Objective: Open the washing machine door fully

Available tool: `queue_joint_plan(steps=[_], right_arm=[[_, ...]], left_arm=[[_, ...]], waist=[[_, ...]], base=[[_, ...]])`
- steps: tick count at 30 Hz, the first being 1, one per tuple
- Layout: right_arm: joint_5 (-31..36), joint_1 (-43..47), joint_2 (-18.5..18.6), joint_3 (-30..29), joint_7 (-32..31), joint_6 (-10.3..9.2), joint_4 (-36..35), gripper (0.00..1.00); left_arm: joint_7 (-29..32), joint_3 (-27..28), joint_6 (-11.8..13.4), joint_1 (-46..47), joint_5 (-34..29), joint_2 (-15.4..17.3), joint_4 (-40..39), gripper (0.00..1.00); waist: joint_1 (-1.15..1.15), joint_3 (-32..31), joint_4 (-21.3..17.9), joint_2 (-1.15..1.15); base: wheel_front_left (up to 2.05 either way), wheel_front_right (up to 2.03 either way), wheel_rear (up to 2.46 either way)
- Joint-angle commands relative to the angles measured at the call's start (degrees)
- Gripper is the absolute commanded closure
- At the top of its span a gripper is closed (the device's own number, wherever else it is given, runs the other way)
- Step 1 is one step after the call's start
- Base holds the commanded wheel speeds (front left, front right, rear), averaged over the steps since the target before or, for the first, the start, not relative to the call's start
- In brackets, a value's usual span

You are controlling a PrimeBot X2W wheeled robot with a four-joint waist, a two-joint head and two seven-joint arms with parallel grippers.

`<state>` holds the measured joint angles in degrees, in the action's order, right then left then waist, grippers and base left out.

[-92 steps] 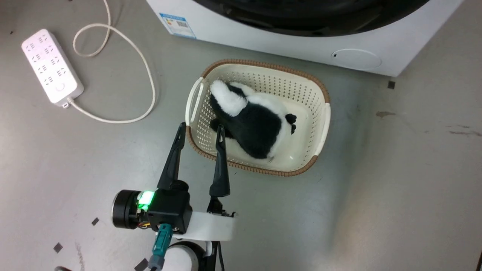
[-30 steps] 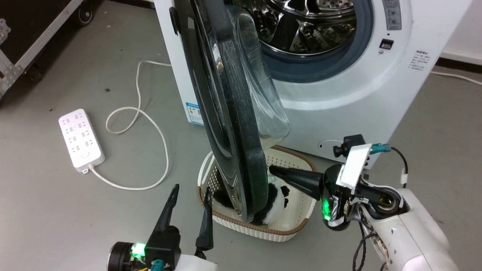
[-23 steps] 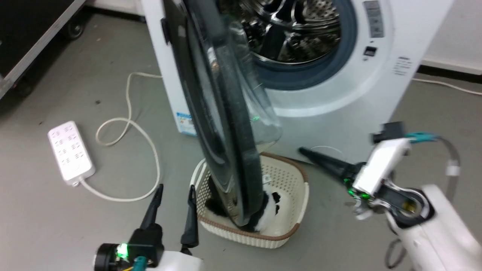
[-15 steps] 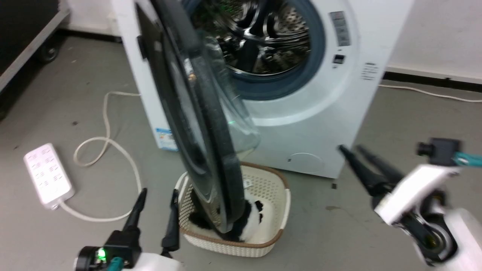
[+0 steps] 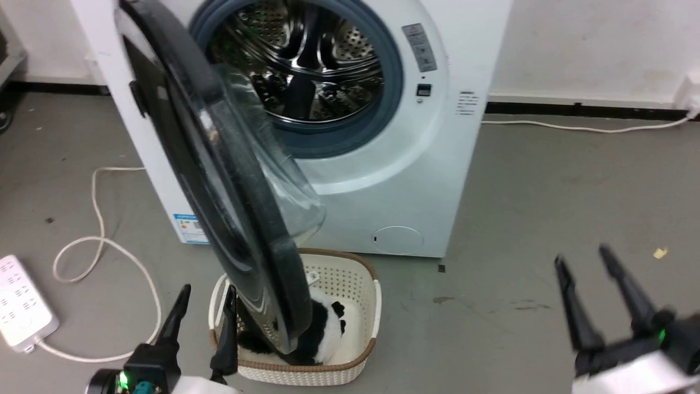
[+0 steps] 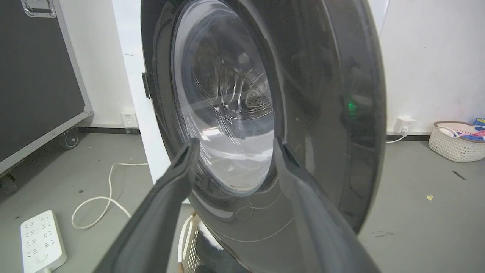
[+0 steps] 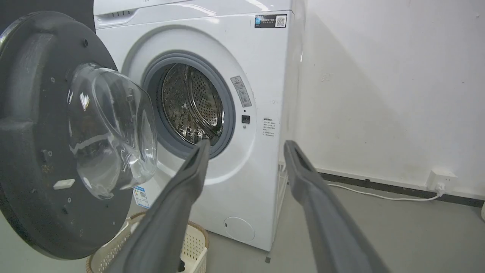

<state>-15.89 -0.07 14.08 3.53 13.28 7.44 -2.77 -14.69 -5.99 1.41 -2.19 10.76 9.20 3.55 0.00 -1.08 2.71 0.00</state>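
One boxy white washing machine [image 5: 383, 186] stands with its door [image 5: 219, 208], a wide glossy black disc with a bulging clear glass bowl [image 5: 279, 186], swung out on its left hinge, roughly square to the front, baring the perforated steel drum [image 5: 306, 60]. Below its lower edge sits a cream plastic basket [image 5: 375, 312] with a brown woven rim, holding a fluffy black-and-white toy [image 5: 327, 324]. The left gripper [image 5: 208, 290] faces the door's outer side, the right gripper [image 5: 581, 255] is well apart, both with tapered dark fingers spread, empty.
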Motion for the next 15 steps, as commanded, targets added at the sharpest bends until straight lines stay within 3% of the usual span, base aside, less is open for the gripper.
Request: queue_joint_plan(steps=[1,7,15], right_arm=[[2.6,2.5,-1.6,-0.9,0.5,0.05,-0.5,0.0],[9.5,7.6,-6.8,-1.3,1.4,0.05,-0.5,0.0],[10.1,8.0,-8.8,-1.1,1.7,0.05,-0.5,0.0]], left_arm=[[-0.3,0.0,0.2,-1.1,-0.2,-0.5,-0.3,0.0],[-0.3,-0.5,0.5,-1.7,-0.7,-1.9,-0.3,0.0],[-0.3,-0.5,0.2,-2.5,-1.2,-2.9,-0.1,0.0]], waist=[[0.0,0.0,-0.6,0.0],[0.0,0.1,-1.4,0.0],[0.0,0.0,-1.3,0.0]], base=[[0.0,0.0,0.0],[0.0,0.0,0.0],[0.0,0.0,0.0]])
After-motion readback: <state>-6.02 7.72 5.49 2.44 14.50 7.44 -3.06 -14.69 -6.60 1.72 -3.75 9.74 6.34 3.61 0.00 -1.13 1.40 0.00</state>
